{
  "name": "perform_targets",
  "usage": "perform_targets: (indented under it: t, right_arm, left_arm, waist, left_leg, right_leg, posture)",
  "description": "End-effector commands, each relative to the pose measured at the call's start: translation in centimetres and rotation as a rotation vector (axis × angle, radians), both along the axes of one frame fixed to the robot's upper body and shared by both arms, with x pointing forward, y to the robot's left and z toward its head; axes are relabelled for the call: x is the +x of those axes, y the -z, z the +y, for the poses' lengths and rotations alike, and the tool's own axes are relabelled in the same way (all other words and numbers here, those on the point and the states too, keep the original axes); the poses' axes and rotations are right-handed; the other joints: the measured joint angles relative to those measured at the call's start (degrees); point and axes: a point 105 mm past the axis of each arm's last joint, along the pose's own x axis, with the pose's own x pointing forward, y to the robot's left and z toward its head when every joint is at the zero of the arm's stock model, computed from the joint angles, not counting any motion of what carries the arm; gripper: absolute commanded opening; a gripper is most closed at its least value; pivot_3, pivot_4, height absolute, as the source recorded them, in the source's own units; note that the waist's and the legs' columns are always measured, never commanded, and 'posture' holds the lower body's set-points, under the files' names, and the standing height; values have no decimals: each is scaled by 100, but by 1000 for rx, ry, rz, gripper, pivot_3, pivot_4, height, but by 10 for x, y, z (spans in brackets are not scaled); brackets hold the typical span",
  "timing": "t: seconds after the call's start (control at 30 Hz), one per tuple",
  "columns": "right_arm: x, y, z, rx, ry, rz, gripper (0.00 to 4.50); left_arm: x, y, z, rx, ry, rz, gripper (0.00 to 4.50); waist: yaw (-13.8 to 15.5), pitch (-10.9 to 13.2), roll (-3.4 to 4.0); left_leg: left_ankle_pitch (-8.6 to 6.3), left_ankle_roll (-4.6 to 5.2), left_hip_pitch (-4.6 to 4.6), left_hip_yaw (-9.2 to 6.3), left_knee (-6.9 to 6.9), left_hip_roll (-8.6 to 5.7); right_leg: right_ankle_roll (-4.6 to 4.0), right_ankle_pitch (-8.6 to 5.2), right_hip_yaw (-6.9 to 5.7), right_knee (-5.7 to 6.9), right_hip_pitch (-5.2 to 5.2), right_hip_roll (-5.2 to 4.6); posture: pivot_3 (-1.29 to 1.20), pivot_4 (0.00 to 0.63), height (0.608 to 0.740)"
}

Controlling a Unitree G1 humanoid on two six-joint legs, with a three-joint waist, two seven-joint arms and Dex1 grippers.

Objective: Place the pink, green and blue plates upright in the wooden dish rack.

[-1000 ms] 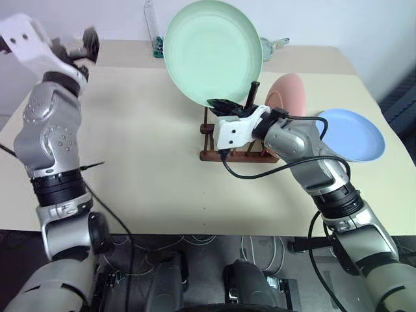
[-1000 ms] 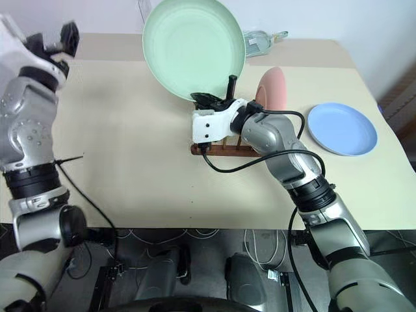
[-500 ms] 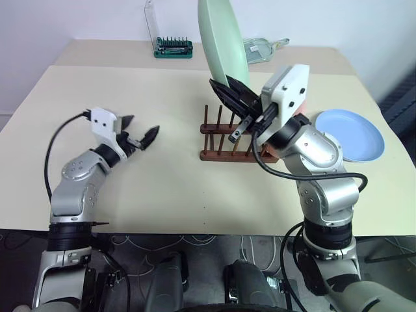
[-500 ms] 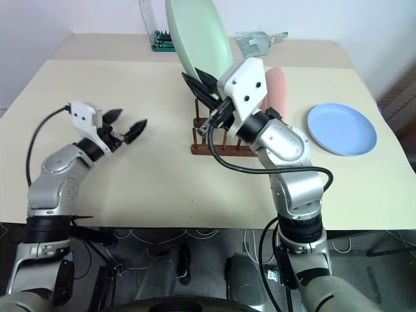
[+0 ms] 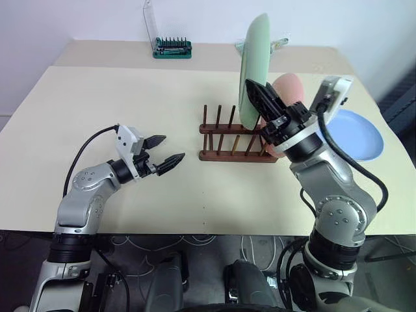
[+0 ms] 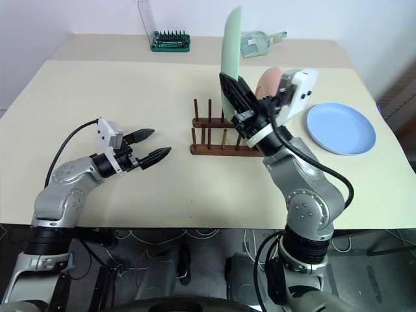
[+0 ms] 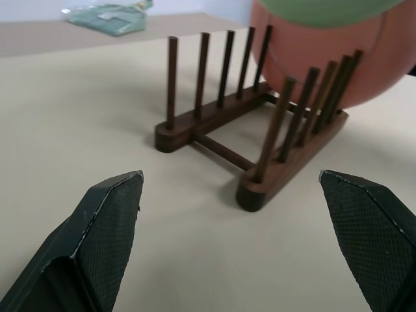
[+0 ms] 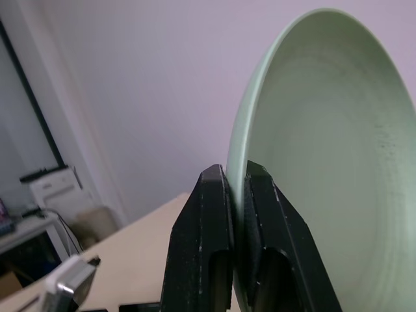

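Green plate (image 5: 253,71) held edge-on above the wooden dish rack (image 5: 235,138), rim pinched in the closed right gripper (image 8: 237,214).

Pink plate (image 7: 338,58) already upright at the rack's right end; blue plate (image 5: 361,133) flat on the table (image 5: 97,97). Left gripper (image 5: 166,151) spread wide, empty, beside the rack; close-up of pegs from its wrist.

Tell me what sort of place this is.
Probably a lab or test bench rather than a kitchen: a bare beige table against a plain wall holds a wooden dish rack and a green case of screwdriver bits, and loose cables run across the floor below.
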Motion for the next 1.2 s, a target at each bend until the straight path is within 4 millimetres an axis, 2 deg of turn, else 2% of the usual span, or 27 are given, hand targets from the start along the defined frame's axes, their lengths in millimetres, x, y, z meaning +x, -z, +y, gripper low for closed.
perform_targets:
  t: [0.03, 0.27, 0.63, 1.07, 1.17, 1.2]
  right_arm:
    - [-7, -3, 0, 21, -36, -14, 0]
    - [-7, 4, 3, 20, -74, 13, 0]
    - [13, 16, -12, 49, -48, 108, 0]
    - [20, 33, -14, 7, -22, 195, 0]
    - [19, 33, -14, 8, -24, 195, 962]
    - [19, 33, -14, 7, -23, 195, 1423]
  left_arm:
    - [-5, -7, -5, -6, 33, -38, 4455]
    - [-8, -4, -6, -2, 35, -32, 4455]
    - [-11, -3, -9, 5, 43, -36, 4455]
    - [-10, -1, -11, 12, 46, -36, 4455]
    - [-10, -1, -10, 14, 44, -37, 4500]
    - [-10, 0, -10, 14, 43, -36, 4500]
  waist:
    - [-2, 0, 0]
    - [-3, 0, 0]
    - [0, 0, 0]
    - [5, 0, 1]
    - [4, 0, 1]
    - [4, 0, 1]
  left_leg:
    - [0, 0, 0, 0, 0, 0]
    - [-1, 1, 0, -1, 0, 0]
    - [-2, 3, 0, 0, -1, 0]
    - [-2, 4, 0, 0, -1, 0]
    - [-3, 5, 0, 0, -1, 0]
    - [-3, 5, 0, 0, -1, 0]
  right_leg:
    - [0, 0, 0, 0, 0, 0]
    - [0, 0, 1, 0, 0, 0]
    - [0, 0, 1, -1, 0, -2]
    - [0, 0, 1, -2, 0, -3]
    - [0, 0, 1, -2, 0, -3]
    - [0, 0, 1, -3, 0, -3]
  posture:
    - [0, 150, 732]
    - [0, 150, 732]
    - [0, 150, 732]
    - [0, 150, 732]
    - [0, 150, 732]
    - [0, 150, 732]
